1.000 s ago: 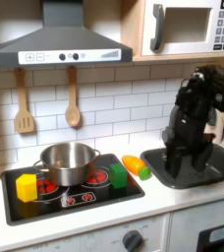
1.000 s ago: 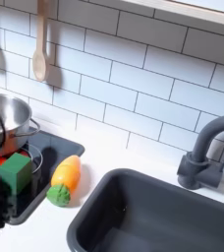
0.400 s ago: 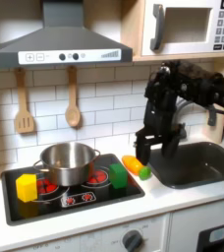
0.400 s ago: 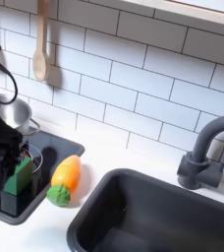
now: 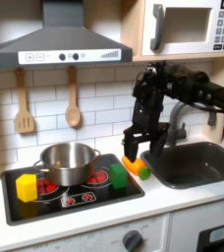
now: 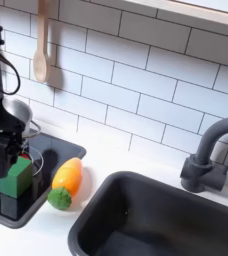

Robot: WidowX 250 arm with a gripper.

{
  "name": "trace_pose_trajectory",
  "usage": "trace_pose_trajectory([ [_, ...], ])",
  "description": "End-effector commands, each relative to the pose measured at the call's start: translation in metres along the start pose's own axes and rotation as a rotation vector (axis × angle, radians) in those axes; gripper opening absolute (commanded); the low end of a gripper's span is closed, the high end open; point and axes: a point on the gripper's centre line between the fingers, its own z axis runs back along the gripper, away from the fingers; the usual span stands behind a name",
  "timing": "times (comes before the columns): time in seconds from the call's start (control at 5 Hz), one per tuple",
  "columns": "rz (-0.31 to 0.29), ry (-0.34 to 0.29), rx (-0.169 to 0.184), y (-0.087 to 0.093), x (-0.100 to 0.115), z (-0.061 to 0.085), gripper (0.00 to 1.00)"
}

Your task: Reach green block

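The green block (image 5: 118, 176) is seen on the black stove (image 5: 84, 195), beside the orange carrot toy (image 6: 66, 183). The pincer (image 5: 136, 149) is held released near the block. It should be lowered gently, straight over the block.

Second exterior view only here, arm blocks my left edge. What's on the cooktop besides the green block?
Observer: A yellow block sits at the front-left corner of the cooktop in the first exterior view.
Operator: Arm comes from where?
Observer: From the first exterior view's right, crossing above the sink. The gripper hangs near the green block.
Operator: Pot in the way?
Observer: The pot stands behind the green block, toward the first exterior view's left, with a gap between them.
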Motion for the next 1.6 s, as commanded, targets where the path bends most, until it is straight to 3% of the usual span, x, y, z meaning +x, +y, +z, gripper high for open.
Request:
trace_pose_trajectory([
  [0.0,0.002,0.000,0.009,0.003,0.026,-0.010,1.00],
  [0.4,0.018,0.013,0.012,0.003,0.044,-0.022,1.00],
  [1.4,0.011,0.084,0.034,0.001,0.057,-0.058,1.00],
])
